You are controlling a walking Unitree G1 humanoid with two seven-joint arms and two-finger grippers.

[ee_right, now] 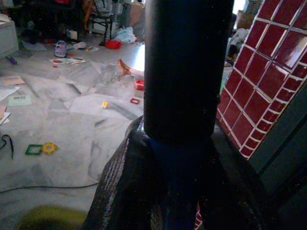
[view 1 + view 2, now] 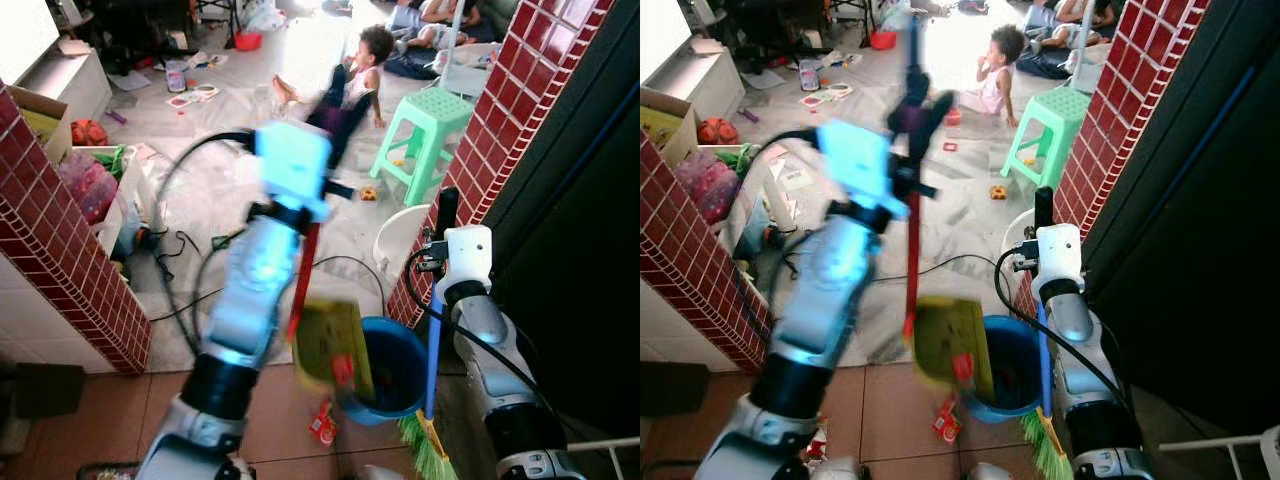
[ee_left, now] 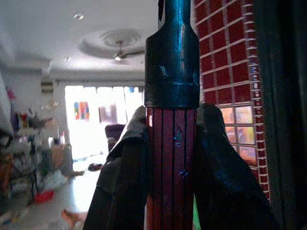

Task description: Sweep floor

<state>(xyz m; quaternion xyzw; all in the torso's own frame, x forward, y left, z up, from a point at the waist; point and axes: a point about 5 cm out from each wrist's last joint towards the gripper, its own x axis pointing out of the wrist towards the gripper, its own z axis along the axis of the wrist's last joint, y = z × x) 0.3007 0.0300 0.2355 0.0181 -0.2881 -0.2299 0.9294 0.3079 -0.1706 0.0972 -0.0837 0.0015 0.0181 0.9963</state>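
Note:
My left gripper (image 2: 300, 215) is shut on the red handle (image 3: 170, 163) of a yellow-green dustpan (image 2: 330, 345). The pan hangs tilted and blurred at the near left rim of a blue bucket (image 2: 398, 372). My right gripper (image 2: 441, 246) is shut on the blue handle (image 2: 432, 340) of a broom. The broom stands upright beside the bucket, with its green bristles (image 2: 425, 450) on the tiles. In the right wrist view black fingers (image 1: 122, 187) wrap the dark handle (image 1: 182, 72). A red wrapper (image 2: 322, 423) lies on the tiled floor by the bucket.
Red brick pillars stand at my left (image 2: 60, 250) and right (image 2: 510, 110), forming a doorway. Beyond it, a person (image 2: 355, 85) sits on the marble floor near a green stool (image 2: 425, 130). Black cables (image 2: 185, 290), scattered toys and a white tub (image 2: 400, 235) lie ahead.

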